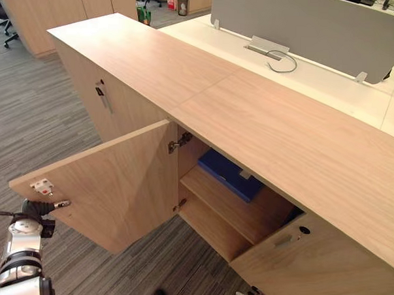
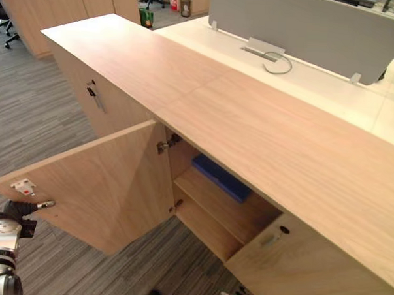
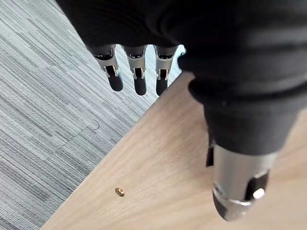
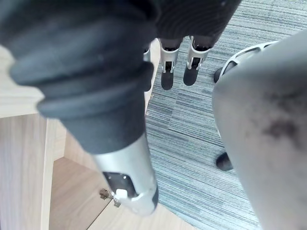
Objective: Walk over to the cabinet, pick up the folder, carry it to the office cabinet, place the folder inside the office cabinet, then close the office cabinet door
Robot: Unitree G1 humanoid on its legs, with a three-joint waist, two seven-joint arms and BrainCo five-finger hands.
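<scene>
At the lower left of the left eye view, the left robot hand (image 3: 138,76) sits at the free edge of the office cabinet's (image 1: 264,118) left door (image 1: 117,183). Its wrist view shows the fingers straight and apart, hanging past the panel's edge over the grey carpet (image 1: 28,114), with the thumb lying along the wood and nothing held. I judge it is placed there to swing that door shut. A small red-and-white catch (image 1: 43,187) is fixed near the door's outer corner, and no print on it can be made out. Towards the middle, a metal hinge (image 1: 179,144) carries the door, which stands wide open. Just right of the hinge the blue folder (image 1: 230,175) lies flat on the upper shelf (image 1: 227,211), pushed well back so it should clear the doors. The placing looks done and only the closing remains. Its pale label is too small to read. At the lower right the right door (image 1: 309,270) is shut. The right robot hand (image 4: 168,67) hangs beside it over the carpet, fingers straight and spread, empty. At the upper right, behind the cabinet, a cable (image 1: 282,60) loops on a white worktop (image 1: 208,37) under a grey screen (image 1: 307,28). No writing is legible anywhere.
</scene>
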